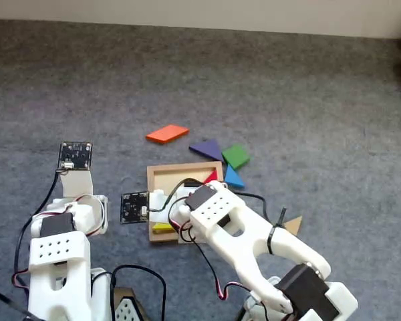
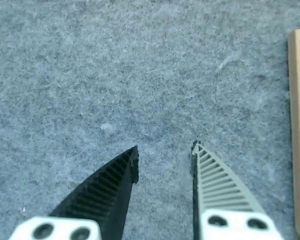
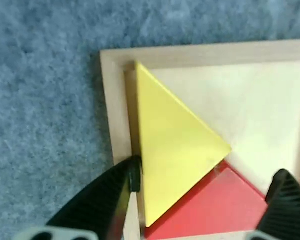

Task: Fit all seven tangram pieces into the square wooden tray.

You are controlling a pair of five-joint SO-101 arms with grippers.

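Right fingers (image 3: 107, 200) stand apart, straddling the yellow triangle (image 3: 170, 145) in the tray (image 3: 112, 115); left fingers (image 2: 107, 187) are spread above the bare surface (image 2: 115, 75).

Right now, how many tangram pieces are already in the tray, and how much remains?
Done: the red triangle and yellow triangle lie inside the tray. In hand: the open right gripper straddles the yellow one. Remaining: orange piece, purple triangle, green square, blue triangle and tan triangle lie on the carpet.

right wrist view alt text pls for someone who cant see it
A yellow triangle lies in a corner of the wooden tray, one edge along its wall, meeting a red piece. The jaws of the right gripper stand open, straddling both pieces.
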